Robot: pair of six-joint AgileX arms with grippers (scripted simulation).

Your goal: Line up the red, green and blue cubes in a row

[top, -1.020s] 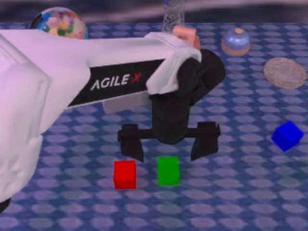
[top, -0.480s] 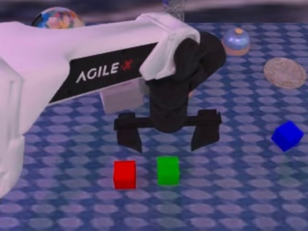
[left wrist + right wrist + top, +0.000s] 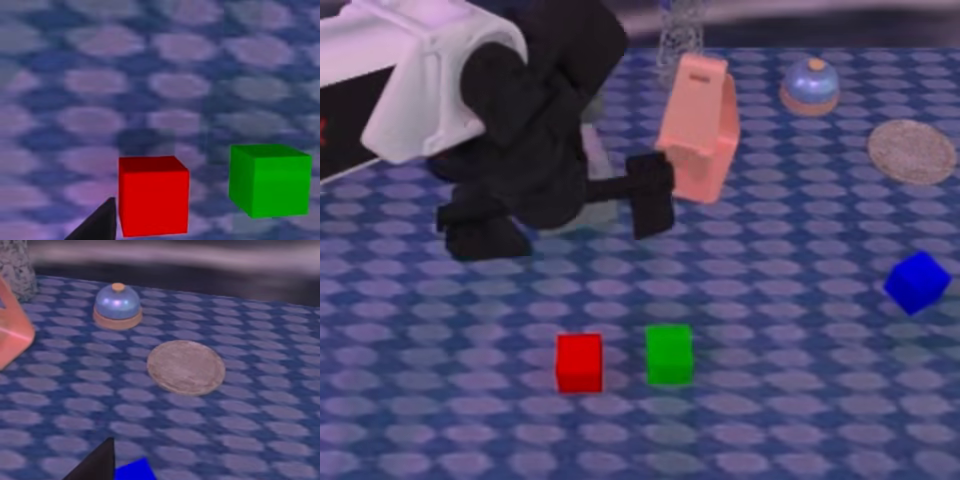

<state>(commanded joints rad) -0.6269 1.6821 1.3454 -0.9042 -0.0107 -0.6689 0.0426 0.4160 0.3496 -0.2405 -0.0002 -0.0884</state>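
Note:
The red cube and the green cube sit side by side near the front middle of the table, a small gap between them. The blue cube lies apart at the right, turned at an angle. My left gripper hangs open and empty behind and above the red cube, well clear of it. In the left wrist view the red cube and green cube show beyond one dark fingertip. My right arm is outside the top view. Its gripper is open, with the blue cube beside one fingertip.
A salmon-pink box stands at the back middle. A blue desk bell and a flat round grey disc lie at the back right. A glassy mesh object stands at the far edge.
My left arm has drawn back up and to the left, away from the red and green cubes, uncovering the pink box. The three cubes have not moved.

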